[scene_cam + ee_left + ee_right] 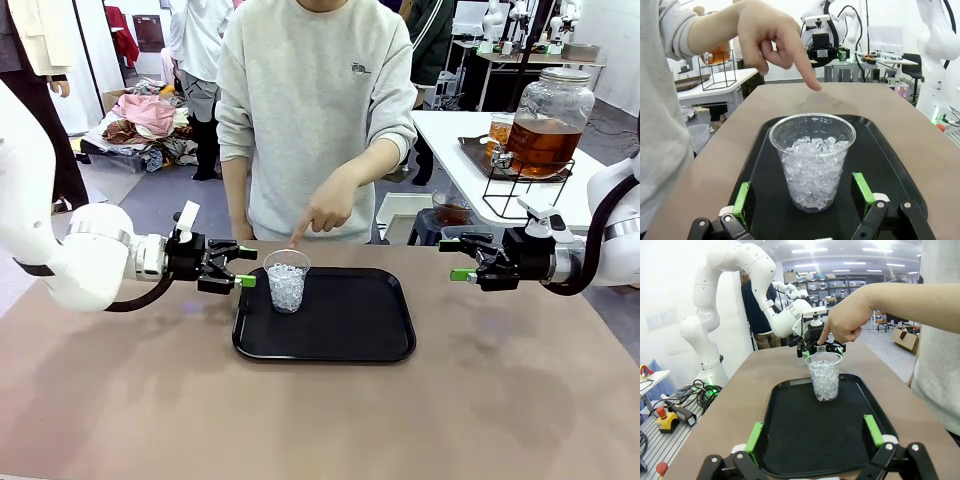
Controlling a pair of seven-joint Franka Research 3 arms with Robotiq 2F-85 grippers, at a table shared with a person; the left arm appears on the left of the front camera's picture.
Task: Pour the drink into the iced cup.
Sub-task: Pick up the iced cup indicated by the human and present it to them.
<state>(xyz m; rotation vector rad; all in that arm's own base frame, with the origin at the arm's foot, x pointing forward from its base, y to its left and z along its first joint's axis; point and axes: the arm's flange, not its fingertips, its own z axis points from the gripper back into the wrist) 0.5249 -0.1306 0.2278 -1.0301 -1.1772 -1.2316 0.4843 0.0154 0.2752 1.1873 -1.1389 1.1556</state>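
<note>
The left gripper (247,267) is held spread wide above the tabletop (120,400). The iced cup (287,281) is seen just ahead of its fingertips, roughly centred between the green pads. A gap seems to show on both sides, though contact is hard to rule out. The cup is stood upright on a black tray (350,330). Beyond the cup, a person's hand (327,208) is pointed down at its rim. The right gripper (453,259) is likewise spread and empty, faced toward the cup from well apart. The drink (545,145) is held in a glass dispenser (565,90) far behind the right gripper.
</note>
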